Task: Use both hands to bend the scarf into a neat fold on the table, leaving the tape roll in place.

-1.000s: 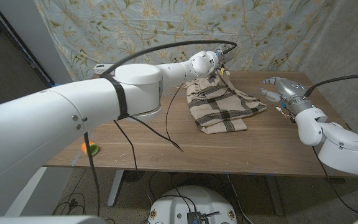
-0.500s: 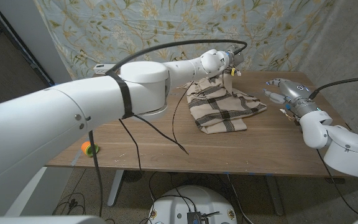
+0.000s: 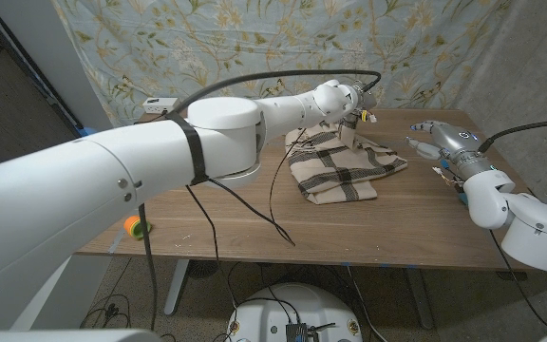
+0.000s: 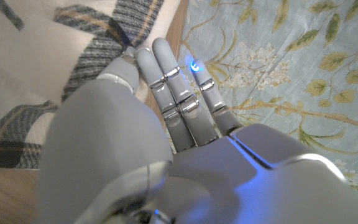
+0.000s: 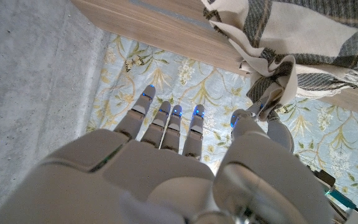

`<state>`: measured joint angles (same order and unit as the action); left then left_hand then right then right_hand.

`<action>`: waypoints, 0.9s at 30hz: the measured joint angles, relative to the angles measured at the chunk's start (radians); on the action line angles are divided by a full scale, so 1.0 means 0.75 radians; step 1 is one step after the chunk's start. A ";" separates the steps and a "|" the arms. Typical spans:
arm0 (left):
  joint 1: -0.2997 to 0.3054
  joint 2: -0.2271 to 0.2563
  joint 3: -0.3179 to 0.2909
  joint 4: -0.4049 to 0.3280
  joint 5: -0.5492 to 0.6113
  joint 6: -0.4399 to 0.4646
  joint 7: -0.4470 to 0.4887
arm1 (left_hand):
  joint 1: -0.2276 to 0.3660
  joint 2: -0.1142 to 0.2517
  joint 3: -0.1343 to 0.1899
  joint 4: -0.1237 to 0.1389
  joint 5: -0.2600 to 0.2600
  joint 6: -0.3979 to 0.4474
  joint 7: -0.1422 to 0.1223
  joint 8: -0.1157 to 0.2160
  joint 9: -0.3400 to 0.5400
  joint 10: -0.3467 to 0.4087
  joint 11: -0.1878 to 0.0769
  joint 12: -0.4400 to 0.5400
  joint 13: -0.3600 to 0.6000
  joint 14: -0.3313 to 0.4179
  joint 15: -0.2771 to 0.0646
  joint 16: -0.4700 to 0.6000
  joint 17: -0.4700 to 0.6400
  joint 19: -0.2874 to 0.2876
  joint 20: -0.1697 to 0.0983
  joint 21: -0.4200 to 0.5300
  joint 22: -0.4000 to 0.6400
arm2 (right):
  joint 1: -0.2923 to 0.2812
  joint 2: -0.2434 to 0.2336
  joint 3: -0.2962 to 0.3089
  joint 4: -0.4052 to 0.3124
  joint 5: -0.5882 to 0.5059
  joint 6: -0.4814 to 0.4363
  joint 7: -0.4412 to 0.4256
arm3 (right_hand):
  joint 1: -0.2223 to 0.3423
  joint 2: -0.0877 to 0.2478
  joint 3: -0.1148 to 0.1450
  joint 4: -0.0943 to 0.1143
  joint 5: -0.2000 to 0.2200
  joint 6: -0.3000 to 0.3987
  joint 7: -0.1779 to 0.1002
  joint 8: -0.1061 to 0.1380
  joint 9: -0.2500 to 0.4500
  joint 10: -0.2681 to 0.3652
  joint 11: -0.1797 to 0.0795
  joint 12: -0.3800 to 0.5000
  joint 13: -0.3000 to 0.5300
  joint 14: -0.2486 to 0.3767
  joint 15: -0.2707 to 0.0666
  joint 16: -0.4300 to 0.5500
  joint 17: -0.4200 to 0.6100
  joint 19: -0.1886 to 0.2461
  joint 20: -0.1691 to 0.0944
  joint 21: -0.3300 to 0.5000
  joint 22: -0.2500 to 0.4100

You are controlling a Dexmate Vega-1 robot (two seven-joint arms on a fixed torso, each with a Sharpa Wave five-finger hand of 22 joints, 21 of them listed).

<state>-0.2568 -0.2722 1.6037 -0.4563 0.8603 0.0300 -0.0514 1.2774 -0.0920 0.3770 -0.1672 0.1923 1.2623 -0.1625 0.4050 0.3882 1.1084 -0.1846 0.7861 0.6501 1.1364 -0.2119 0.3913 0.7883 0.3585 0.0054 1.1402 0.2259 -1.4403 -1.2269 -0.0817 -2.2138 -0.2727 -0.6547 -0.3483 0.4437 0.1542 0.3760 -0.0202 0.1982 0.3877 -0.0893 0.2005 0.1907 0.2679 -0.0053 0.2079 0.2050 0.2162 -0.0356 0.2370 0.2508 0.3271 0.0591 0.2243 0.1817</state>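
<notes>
The beige scarf [image 3: 342,163] with dark plaid stripes lies bunched at the far middle of the wooden table [image 3: 254,223]. My left hand [image 3: 348,98] is over the scarf's far edge and pinches a corner of the cloth, lifting it off the table. In the left wrist view the fingers [image 4: 179,93] lie straight along the scarf [image 4: 36,74], with the thumb closed against them. To the right of the scarf my right hand [image 3: 435,135] hovers, fingers spread and holding nothing. The right wrist view shows the raised scarf corner [image 5: 272,78] beyond my right hand [image 5: 166,162].
A small orange and green round object [image 3: 139,226], possibly the tape roll, sits near the table's front left edge. A flowered curtain [image 3: 254,47] hangs behind the table. A small box [image 3: 160,103] stands at the back left. My left arm [image 3: 160,180] spans the table's left half.
My left hand has moved right and a little farther back, drawing the scarf's far corner along with it. My right hand has drifted right, away from the scarf.
</notes>
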 measured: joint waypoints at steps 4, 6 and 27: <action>0.000 -0.002 -0.003 -0.004 -0.004 -0.003 -0.011 | 0.002 -0.001 0.008 0.003 -0.010 0.033 0.005 0.082 0.066 -0.004 0.001 0.011 0.000 0.002 0.002 -0.014 0.029 -0.029 0.010 0.039 0.003 | -0.017 0.007 0.018 0.003 -0.003 0.002 0.008 | 0.000 0.000 0.000 0.000 0.000 0.000 0.000 0.000 0.000 0.000 0.000 0.000 0.000 0.000 0.000 0.000 0.000 0.000 0.000 0.000 0.000; -0.001 -0.003 -0.003 -0.005 -0.007 -0.004 -0.015 | 0.022 -0.005 0.009 0.003 -0.010 0.049 0.003 0.115 0.094 -0.009 0.005 0.018 0.000 0.004 0.004 -0.015 0.050 -0.055 0.013 0.062 0.006 | -0.023 0.011 0.027 0.006 -0.004 0.002 0.010 | 0.000 0.000 0.000 0.000 0.000 0.000 0.000 0.000 0.000 0.000 0.000 0.000 0.000 0.000 0.000 0.000 0.000 0.000 0.000 0.000 0.000; -0.154 -0.033 0.429 -0.011 -0.013 -0.010 -0.080 | -0.568 0.314 0.138 0.115 -0.009 -1.220 0.053 -0.309 -0.276 -1.120 0.239 -0.817 -0.513 -1.100 0.322 -0.290 -0.607 -0.585 0.277 -0.025 -0.076 | 0.011 0.033 0.029 0.047 -0.033 0.032 0.077 | -0.012 -0.002 -0.005 0.003 0.000 0.000 0.000 0.000 0.000 0.000 0.000 0.000 0.000 0.000 0.000 0.000 0.000 0.000 0.000 -0.010 0.000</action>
<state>-0.3725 -0.2970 1.9256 -0.4644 0.8504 0.0227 -0.1113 0.8517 0.1433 0.4809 -0.0813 0.1856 0.3473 -0.1227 0.1732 0.1812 0.2683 -0.0056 0.1738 0.2654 0.3113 0.0294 0.1735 0.3329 -0.0804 0.2134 1.1217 0.1686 -1.4324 -1.2025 -0.0602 -2.1783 -0.2976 -0.6308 -0.2904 0.4344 0.1529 0.3726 -0.0177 0.1982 0.3877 -0.0893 0.2005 0.1907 0.2679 -0.0053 0.2079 0.2050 0.2162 -0.0356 0.2370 0.2510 0.3271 0.0590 0.2166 0.1816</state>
